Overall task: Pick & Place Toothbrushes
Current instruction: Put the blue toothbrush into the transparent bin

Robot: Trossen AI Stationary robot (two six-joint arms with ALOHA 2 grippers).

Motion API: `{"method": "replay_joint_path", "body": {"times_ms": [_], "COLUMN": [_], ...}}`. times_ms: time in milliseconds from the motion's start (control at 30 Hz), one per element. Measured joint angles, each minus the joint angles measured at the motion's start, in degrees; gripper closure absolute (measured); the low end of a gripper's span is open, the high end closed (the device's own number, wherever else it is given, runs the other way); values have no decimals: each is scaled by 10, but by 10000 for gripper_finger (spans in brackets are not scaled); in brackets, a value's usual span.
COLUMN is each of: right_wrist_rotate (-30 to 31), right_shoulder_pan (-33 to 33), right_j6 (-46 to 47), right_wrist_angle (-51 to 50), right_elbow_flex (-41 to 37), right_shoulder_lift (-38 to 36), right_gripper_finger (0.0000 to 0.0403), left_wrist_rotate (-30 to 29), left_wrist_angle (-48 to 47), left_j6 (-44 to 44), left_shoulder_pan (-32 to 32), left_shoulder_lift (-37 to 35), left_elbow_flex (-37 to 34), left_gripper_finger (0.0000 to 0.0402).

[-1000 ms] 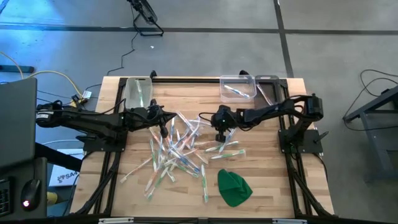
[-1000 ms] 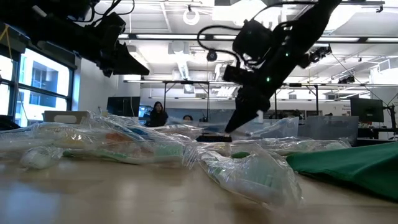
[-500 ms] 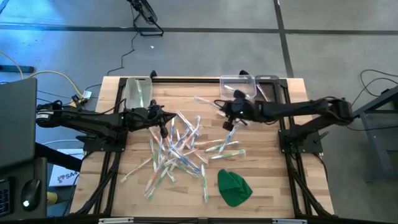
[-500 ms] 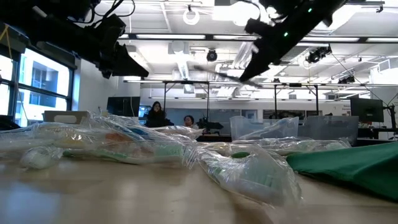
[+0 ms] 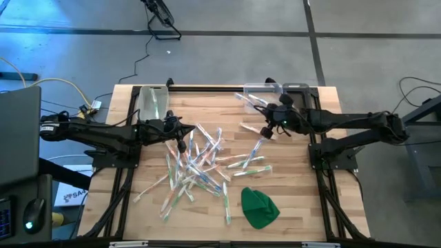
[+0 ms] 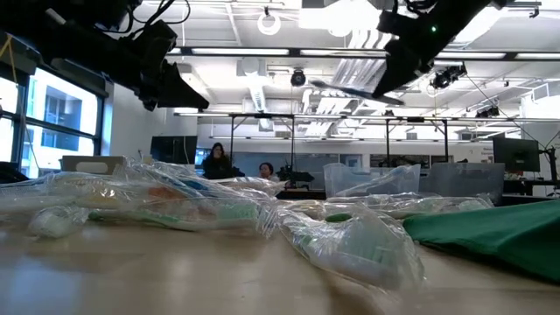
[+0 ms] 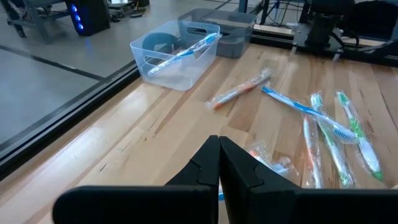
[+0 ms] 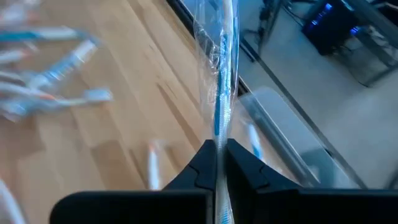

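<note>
While the right hand (image 5: 270, 118) pinches a wrapped toothbrush (image 8: 219, 93) at the desk's one o'clock, centre it over the clear bin (image 5: 264, 91) before releasing; left hand (image 5: 180, 131) shut, empty, at ten o'clock.

Glossy clear-wrapped plastic toothbrushes (image 5: 196, 165), matt planked wood table (image 5: 303, 200), clear plastic bin (image 5: 264, 95), green cloth (image 5: 259, 208).

The middle of the table (image 5: 303, 207) is crowded by a loose heap of toothbrushes (image 5: 196, 165), with a green cloth (image 5: 259, 207) near the front edge. Bare wood is left along the back between two clear bins (image 5: 153, 102) (image 5: 264, 95) at the corners.
</note>
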Motion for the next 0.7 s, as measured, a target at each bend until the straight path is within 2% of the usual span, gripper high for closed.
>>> {"method": "replay_joint_path", "body": {"times_ms": [200, 367, 700], "right_wrist_rotate": [7, 5, -91], "right_shoulder_pan": [-26, -67, -184], "right_j6": [-1, -35, -114], "right_wrist_angle": [-53, -56, -50], "right_elbow_flex": [0, 0, 0], "right_shoulder_lift": [5, 5, 35], "right_gripper_finger": [395, 395, 396], "left_wrist_rotate": [0, 0, -2], "left_wrist_angle": [0, 0, 1], "left_j6": [0, 0, 1], "left_shoulder_pan": [0, 0, 0], "left_shoulder_lift": [0, 0, 0], "left_elbow_flex": [0, 0, 0], "left_gripper_finger": [401, 401, 401]}}
